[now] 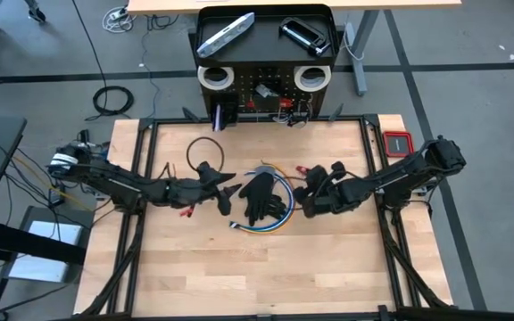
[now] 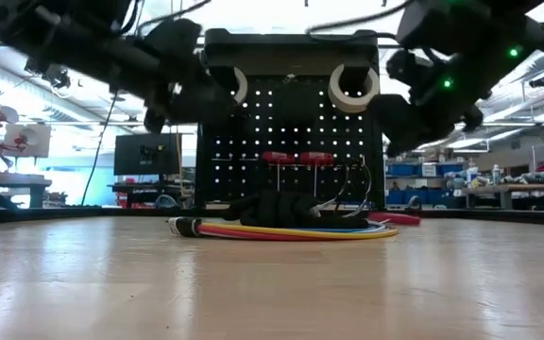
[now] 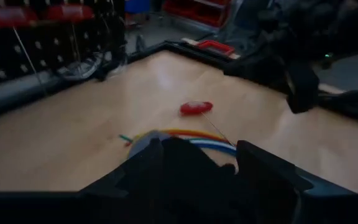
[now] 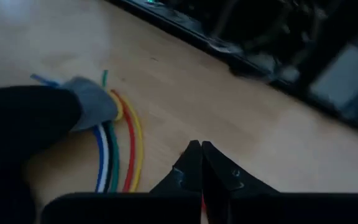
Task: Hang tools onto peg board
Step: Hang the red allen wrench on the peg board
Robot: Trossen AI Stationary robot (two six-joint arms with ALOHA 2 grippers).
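wooden worktop [image 1: 194, 267] with the peg board [image 1: 266, 94] standing at its far edge, workshop floor all round. left to right: my left gripper [image 1: 227, 198] hovers well above the boards with jaws open and nothing between them, just left of the black glove [image 1: 264, 198]. glove lies mid-worktop on a coil of coloured cables [image 1: 266, 226]. a thin dark loop of my left gripper's own cable shows between it and the board. my right gripper [image 1: 315, 201] sits just right of the glove, jaws fully closed; the right wrist view shows the tips pinched together with a sliver of red at them, so i can't tell if the small red tool [image 3: 196, 108] is really held. board already carries two white tape rolls [image 1: 214, 77] and red-handled tools [image 2: 296, 158]. to do this well i'd lift slowly, confirm the grip holds, stay clear of the glove and cables, then approach the pegs square-on.
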